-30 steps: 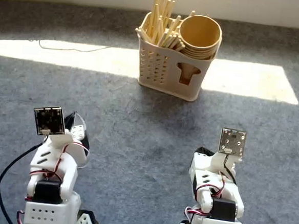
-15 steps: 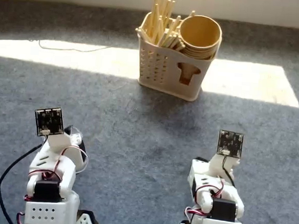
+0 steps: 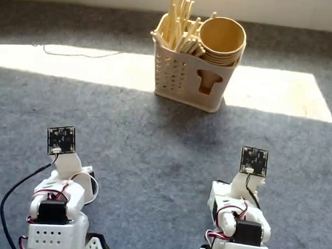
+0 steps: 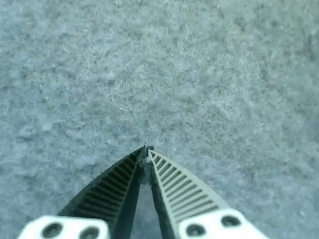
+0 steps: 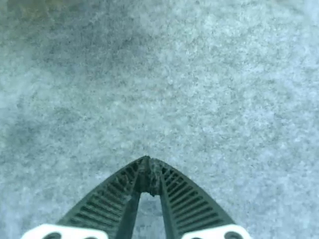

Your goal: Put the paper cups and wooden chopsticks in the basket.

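1. By my read the loading is finished. The paper cups and the wooden chopsticks both sit inside the basket, far across the table, a little right of centre.
2. So the step in hand is parking, I judge. My left arm and right arm are folded at the near edge, well apart from the basket.
3. To do this well I'd keep both arms tucked low and make no swing toward the far side. That basket looks tall and loaded high, so one bump could tip it.
4. My left jaws are pinched tip to tip with nothing between them, pointing at bare grey table. My right jaws are the same, tips together and carrying nothing.
5. The basket is cream plastic and stands upright at the edge of the sunlit strip. Its walls are perforated, with a keyhole-shaped cut-out in the near face.
6. The cups are tan, nested in one stack, mouth up, on the basket's right side. Their layered rims rise above the basket's edge.
7. The chopsticks are a pale bundle on the left side. They stand well above the rim, and several lean toward the cups.
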Controlling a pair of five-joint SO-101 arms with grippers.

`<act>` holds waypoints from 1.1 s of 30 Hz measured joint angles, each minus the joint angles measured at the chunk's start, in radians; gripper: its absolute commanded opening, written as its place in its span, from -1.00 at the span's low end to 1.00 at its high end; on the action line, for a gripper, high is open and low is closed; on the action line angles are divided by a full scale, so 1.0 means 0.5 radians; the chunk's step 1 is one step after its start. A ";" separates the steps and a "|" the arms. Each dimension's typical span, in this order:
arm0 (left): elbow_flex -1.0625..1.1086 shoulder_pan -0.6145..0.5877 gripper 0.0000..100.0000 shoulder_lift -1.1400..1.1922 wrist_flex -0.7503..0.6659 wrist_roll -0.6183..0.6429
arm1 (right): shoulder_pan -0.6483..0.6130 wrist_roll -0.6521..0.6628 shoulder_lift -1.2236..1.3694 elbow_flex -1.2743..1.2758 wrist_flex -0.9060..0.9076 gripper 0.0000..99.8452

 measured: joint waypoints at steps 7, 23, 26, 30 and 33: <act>0.000 0.000 -0.99 0.000 0.095 -0.310 | 0.000 0.000 0.000 0.000 0.000 -0.99; 0.000 0.000 -0.99 0.000 0.110 -0.338 | 0.000 0.000 0.000 0.000 0.000 -0.99; 0.000 0.000 -0.99 0.000 0.110 -0.338 | 0.000 0.000 0.000 0.000 0.000 -0.99; 0.000 0.000 -0.99 0.000 0.110 -0.338 | 0.000 0.000 0.000 0.000 0.000 -0.99; 0.000 0.000 -0.99 0.000 0.110 -0.338 | 0.000 0.000 0.000 0.000 0.000 -0.99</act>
